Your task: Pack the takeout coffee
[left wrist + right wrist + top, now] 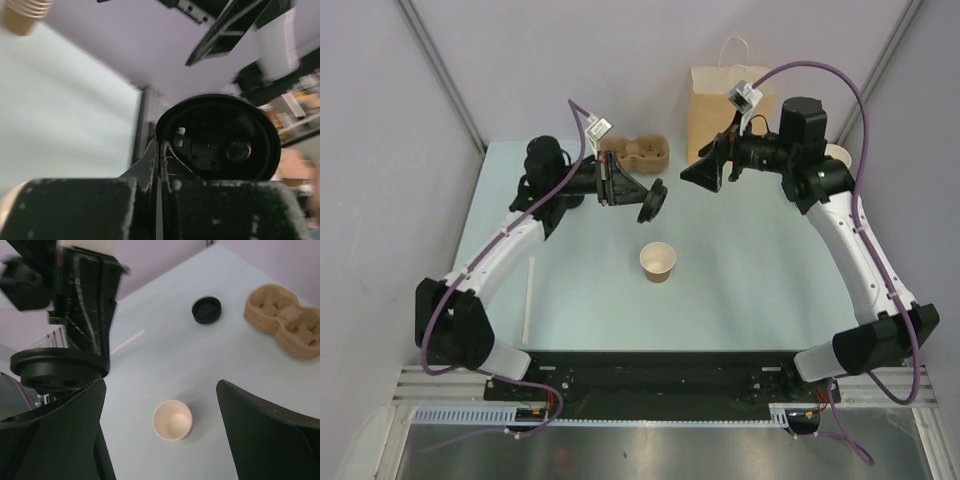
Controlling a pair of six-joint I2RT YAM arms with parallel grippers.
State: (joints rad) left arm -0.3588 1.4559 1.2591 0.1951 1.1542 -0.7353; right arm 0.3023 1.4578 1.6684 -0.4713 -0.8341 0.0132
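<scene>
spanning the whole top view, pale blue bench (740, 300). left arm (500, 250) and right arm (860, 250) reach in from the near edge. brown paper bag (725, 100) with handles stands at the far edge, right of centre. brown pulp two-cup tray (645, 153) lies at the far edge between the left arm and the bag. left claw (642, 200) is up off the bench, fingers together and clamped on the rim of the black lid (653, 204). the lid is held on edge in the air, apart from the cup. right claw (695, 175) hovers just in front of the bag, fingers spread wide apart. stack of paper cups (838, 155) peeks out behind the right arm, mostly hidden. tan paper cup (658, 262) stands upright on the bench near the middle, mouth open, cream inside, nearer than both claws. second black lid (207, 309) lies flat on the bench near the tray, partly hidden under the left arm in the top view. white straw (528, 300) lies on the bench at left, beside the left arm.
</scene>
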